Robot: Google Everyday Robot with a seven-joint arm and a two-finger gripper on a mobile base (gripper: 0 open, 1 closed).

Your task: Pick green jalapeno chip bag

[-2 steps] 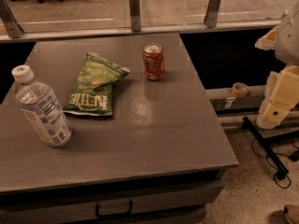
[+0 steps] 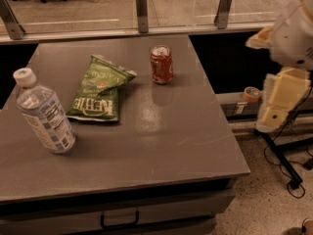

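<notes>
The green jalapeno chip bag (image 2: pixel 100 89) lies flat and crumpled on the grey table (image 2: pixel 161 141), left of centre, with white "KETTLE" lettering facing the near side. My gripper (image 2: pixel 279 102) hangs off the table's right edge, well to the right of the bag and above the floor, with nothing seen in it. The bag is untouched.
A red soda can (image 2: pixel 161 64) stands upright to the right of the bag. A clear water bottle (image 2: pixel 44 112) stands at the table's left. A glass railing (image 2: pixel 142 9) runs behind the table. Cables and a stand leg (image 2: pixel 283 163) lie on the floor at right.
My arm and gripper have shifted slightly to the left, towards the table's right edge. The bag, can and bottle have not moved.
</notes>
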